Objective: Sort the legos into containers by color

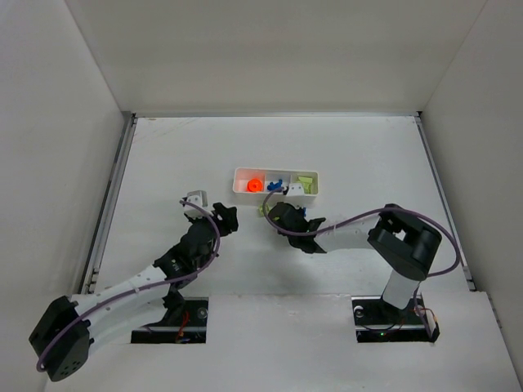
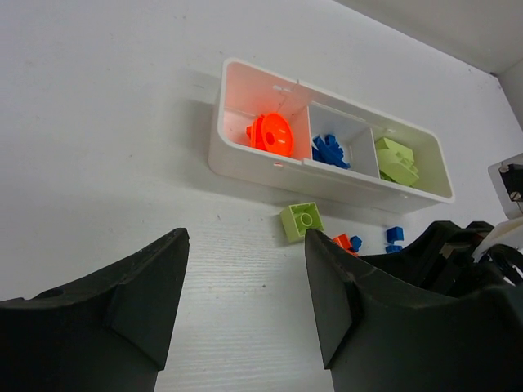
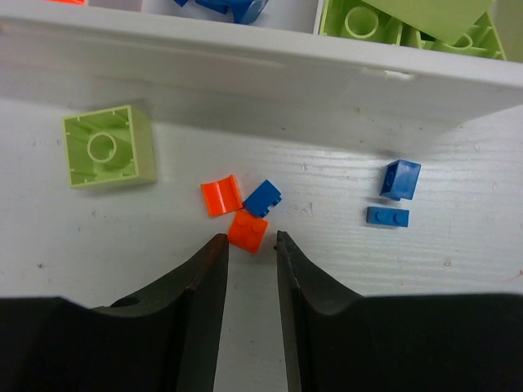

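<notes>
Hovering spread, left hand; right hand narrowly brackets orange brick, grip unclear.

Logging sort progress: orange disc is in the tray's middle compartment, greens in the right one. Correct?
No. The orange disc sits in the tray's left compartment, not the middle; greens are in the right one, as said. The left wrist view shows it.

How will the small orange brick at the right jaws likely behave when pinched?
The orange brick looks tiny and rigid: probably light, no flex. Smooth plastic may slip. It touches a blue piece, likely nudging it.
</notes>
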Controlling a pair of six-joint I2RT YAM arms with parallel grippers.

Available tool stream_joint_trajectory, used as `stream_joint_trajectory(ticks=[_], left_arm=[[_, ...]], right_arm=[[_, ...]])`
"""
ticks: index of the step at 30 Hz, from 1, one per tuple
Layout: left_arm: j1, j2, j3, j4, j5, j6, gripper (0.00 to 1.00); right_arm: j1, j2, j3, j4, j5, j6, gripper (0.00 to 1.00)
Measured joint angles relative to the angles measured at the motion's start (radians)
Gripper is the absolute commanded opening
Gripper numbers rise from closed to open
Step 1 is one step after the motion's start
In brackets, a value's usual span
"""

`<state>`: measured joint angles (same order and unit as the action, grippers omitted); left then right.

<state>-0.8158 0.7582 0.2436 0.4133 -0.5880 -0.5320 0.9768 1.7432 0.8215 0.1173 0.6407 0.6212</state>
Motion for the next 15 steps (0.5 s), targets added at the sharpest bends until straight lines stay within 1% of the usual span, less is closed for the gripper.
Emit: stream_joint_trajectory(ticks=[3, 6, 8, 10, 11, 15], left_arm=[[0.008, 0.025, 0.001, -0.006, -0.005, -0.002, 0.56], [0.015, 0.075, 0.010, -0.040, -0.023, -0.010, 0.57], [0.018, 0.096, 0.017, -0.068, -0.035, -0.016, 0.57], [0.020, 0.105, 0.024, -0.084, -0.044, -0.021, 0.59], [0.022, 0.108, 0.028, -0.090, -0.047, -0.023, 0.60], [0.026, 0.117, 0.045, -0.110, -0.049, -0.035, 0.65]], right_arm=[[0.000, 0.013, 0.013, 0.000, 0.007, -0.001, 0.33], [0.000, 0.019, 0.020, 0.002, 0.007, -0.002, 0.35], [0.000, 0.019, 0.021, 0.002, 0.007, -0.001, 0.37], [0.000, 0.019, 0.021, 0.002, 0.007, 0.002, 0.42], [0.000, 0.019, 0.021, 0.003, 0.007, 0.003, 0.42], [0.000, 0.019, 0.021, 0.003, 0.007, 0.005, 0.38]])
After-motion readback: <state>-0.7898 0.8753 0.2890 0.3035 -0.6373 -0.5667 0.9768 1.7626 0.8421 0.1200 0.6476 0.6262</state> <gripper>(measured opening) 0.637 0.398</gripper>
